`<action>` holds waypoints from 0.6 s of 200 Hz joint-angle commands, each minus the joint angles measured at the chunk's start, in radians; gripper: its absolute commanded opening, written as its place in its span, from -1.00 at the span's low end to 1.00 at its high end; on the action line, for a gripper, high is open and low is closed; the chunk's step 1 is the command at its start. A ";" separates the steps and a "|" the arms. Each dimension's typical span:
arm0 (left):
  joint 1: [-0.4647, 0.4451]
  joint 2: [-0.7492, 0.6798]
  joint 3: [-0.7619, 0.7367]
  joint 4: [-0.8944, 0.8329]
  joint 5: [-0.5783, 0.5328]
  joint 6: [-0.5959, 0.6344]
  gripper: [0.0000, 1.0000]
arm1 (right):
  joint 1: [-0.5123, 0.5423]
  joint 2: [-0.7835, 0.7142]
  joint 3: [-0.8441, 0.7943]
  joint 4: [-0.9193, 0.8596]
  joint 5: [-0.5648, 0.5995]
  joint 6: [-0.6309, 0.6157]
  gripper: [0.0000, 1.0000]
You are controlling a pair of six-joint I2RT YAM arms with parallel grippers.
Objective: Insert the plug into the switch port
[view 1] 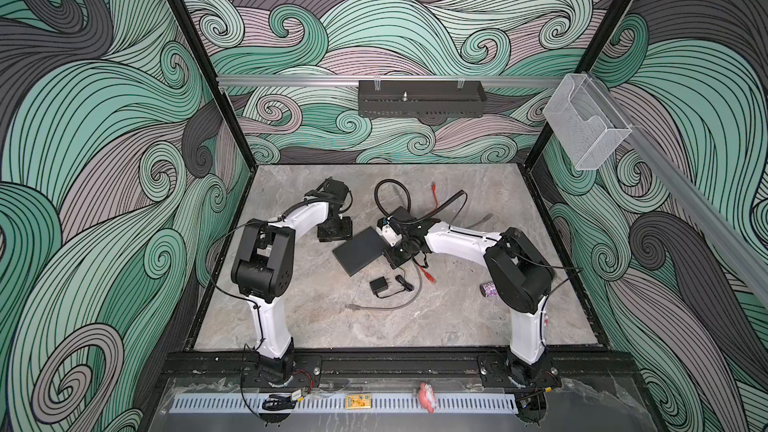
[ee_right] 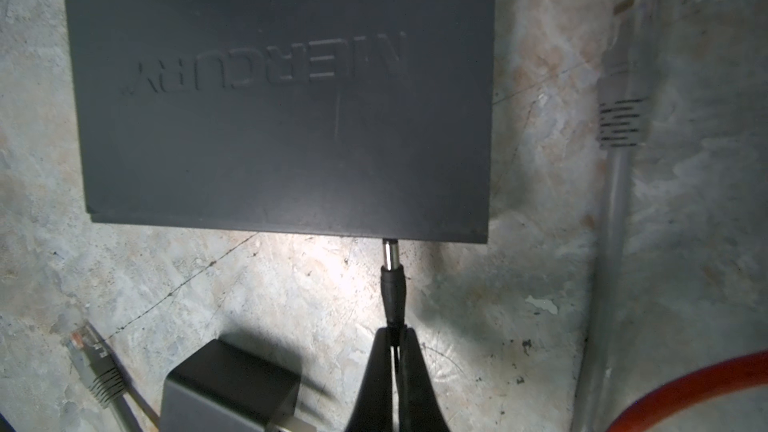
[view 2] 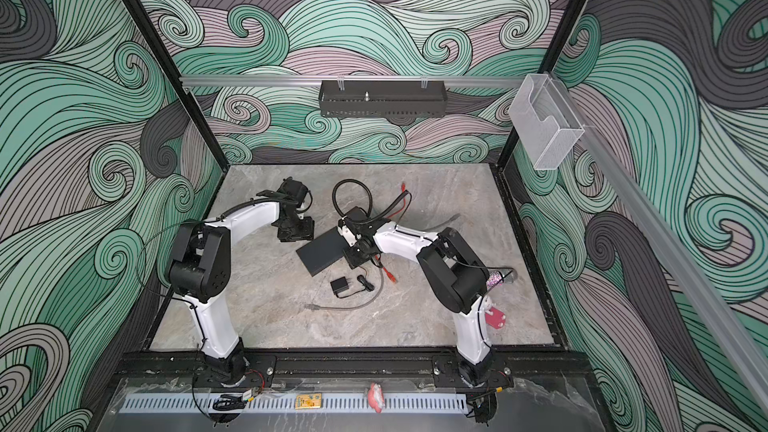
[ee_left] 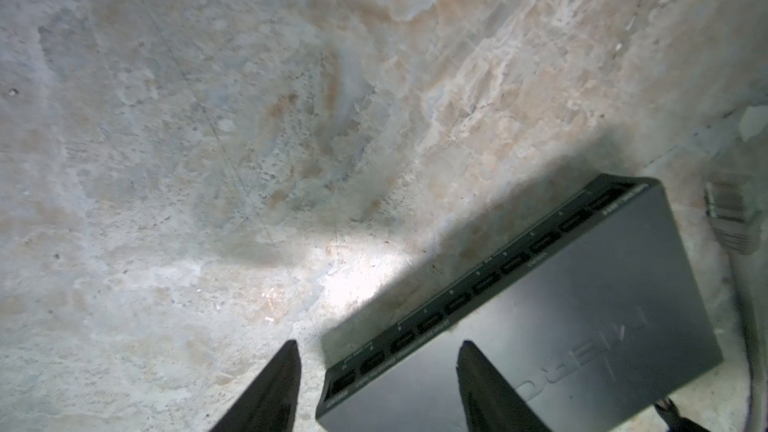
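The switch (view 1: 360,250) (view 2: 322,253) is a flat black box lying mid-table. My right gripper (ee_right: 394,332) is shut on the cord end of a small black barrel plug (ee_right: 392,284). The plug's metal tip meets the switch (ee_right: 282,97) at its near edge, close to one corner; how deep it sits is hidden. In both top views the right wrist covers these fingers. My left gripper (ee_left: 380,347) (view 1: 337,238) is open at the switch's far corner. One finger is over the table, the other over the switch (ee_left: 561,326) top, beside the row of ports (ee_left: 478,284).
A black adapter cube (view 1: 378,285) (ee_right: 228,388) lies near the switch. Grey network cables (ee_right: 619,118) (ee_right: 93,363) and a red cable (view 1: 428,274) (ee_right: 685,388) lie around the right arm. A black hose loop (view 1: 392,193) sits behind, a glittery object (view 1: 488,288) by the right arm's elbow.
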 commanded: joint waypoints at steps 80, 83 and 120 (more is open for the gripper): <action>-0.013 0.032 0.008 -0.018 0.004 -0.008 0.26 | -0.011 0.039 0.024 -0.001 -0.011 0.004 -0.99; -0.013 0.033 0.008 -0.018 0.004 -0.008 0.26 | -0.012 0.040 0.025 -0.001 -0.009 0.004 -0.99; -0.015 0.037 0.008 -0.022 -0.001 -0.005 0.26 | -0.016 0.043 0.029 -0.001 0.001 0.002 -0.99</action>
